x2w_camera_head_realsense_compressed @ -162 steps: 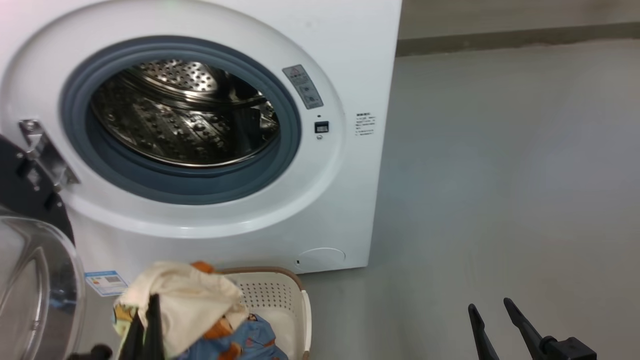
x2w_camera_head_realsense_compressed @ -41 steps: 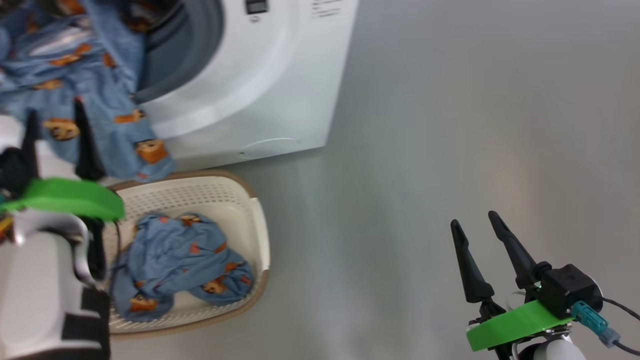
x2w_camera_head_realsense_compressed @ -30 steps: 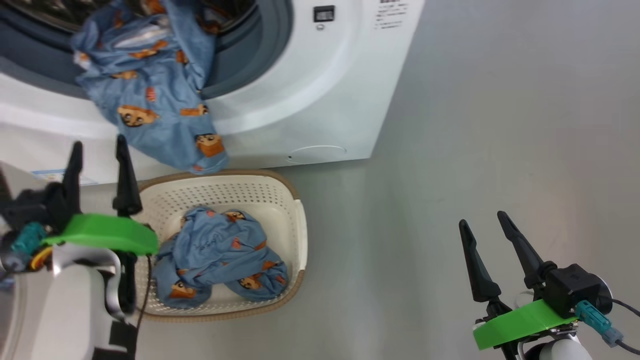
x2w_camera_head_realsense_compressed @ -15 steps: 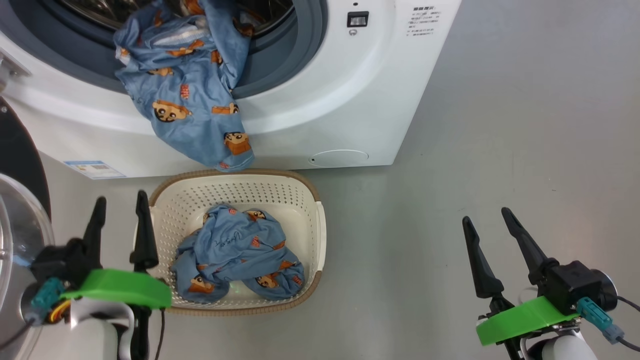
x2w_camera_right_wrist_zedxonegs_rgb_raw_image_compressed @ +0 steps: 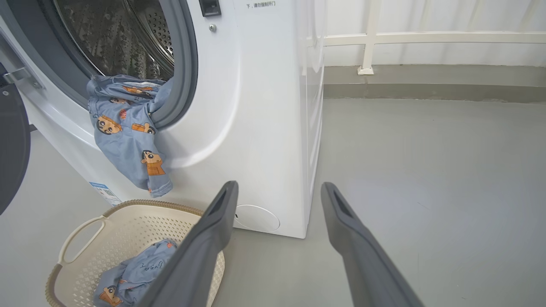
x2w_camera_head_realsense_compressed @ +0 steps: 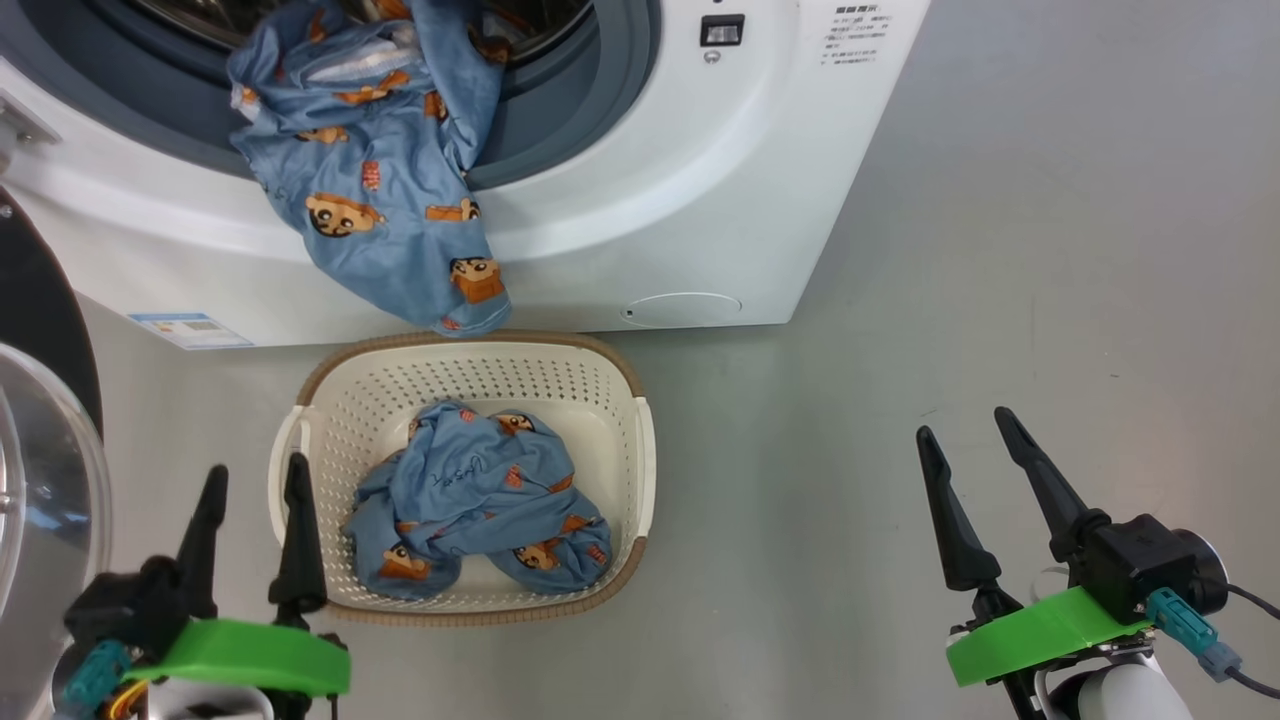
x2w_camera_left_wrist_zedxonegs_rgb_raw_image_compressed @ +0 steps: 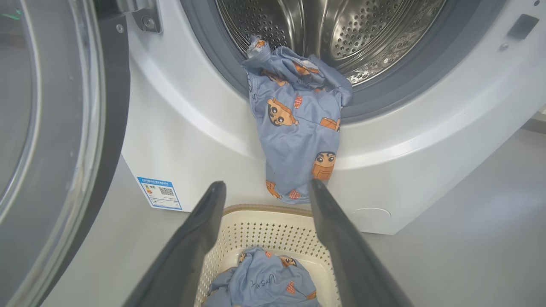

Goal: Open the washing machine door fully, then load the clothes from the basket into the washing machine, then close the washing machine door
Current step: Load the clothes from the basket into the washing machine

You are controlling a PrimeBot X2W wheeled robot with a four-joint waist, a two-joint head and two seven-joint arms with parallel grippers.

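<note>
**A:** Head view first. What sat in what?

**B:** The basket (x2w_camera_head_realsense_compressed: 640,450) lay at 7 o'clock on the floor (x2w_camera_head_realsense_compressed: 1000,250), with a crumpled blue bundle (x2w_camera_head_realsense_compressed: 480,500) inside it. The washer (x2w_camera_head_realsense_compressed: 700,180) filled 11 to 12 o'clock. A blue hanging cloth (x2w_camera_head_realsense_compressed: 380,200) with orange figures spilled from its mouth, over the grey gasket (x2w_camera_head_realsense_compressed: 620,110) and down the white front.

**A:** And around them?

**B:** The door (x2w_camera_head_realsense_compressed: 35,330) stood swung wide at 9 o'clock. A blue label (x2w_camera_head_realsense_compressed: 188,328) was low on the washer. The left gripper (x2w_camera_head_realsense_compressed: 256,466) was at 7 o'clock, just beside the basket's left rim, fingers spread and empty. The right gripper (x2w_camera_head_realsense_compressed: 962,422) was at 4 o'clock, well apart over bare floor, also spread and empty.

**A:** Left wrist view?

**B:** The basket showed at 6 o'clock between the two fingers, with the bundle in it. The cloth hung at 12 o'clock out of the steel drum (x2w_camera_left_wrist_zedxonegs_rgb_raw_image_compressed: 341,30), its end low over the basket's far rim. It lay across the gasket, in the path of the door, which stood at 9 o'clock.

**A:** Right wrist view?

**B:** The basket was at 7 o'clock, partly behind one finger. The cloth was at 10 o'clock, its end clear of the rim. A white railing (x2w_camera_right_wrist_zedxonegs_rgb_raw_image_compressed: 426,38) ran at 1 o'clock.

**A:** What differed from before?

**B:** Half a second earlier the left gripper was higher up along the basket's side, and it had since drawn back toward 6 o'clock. Some seconds earlier the washer's mouth was bare and a cream piece topped the basket.
</note>
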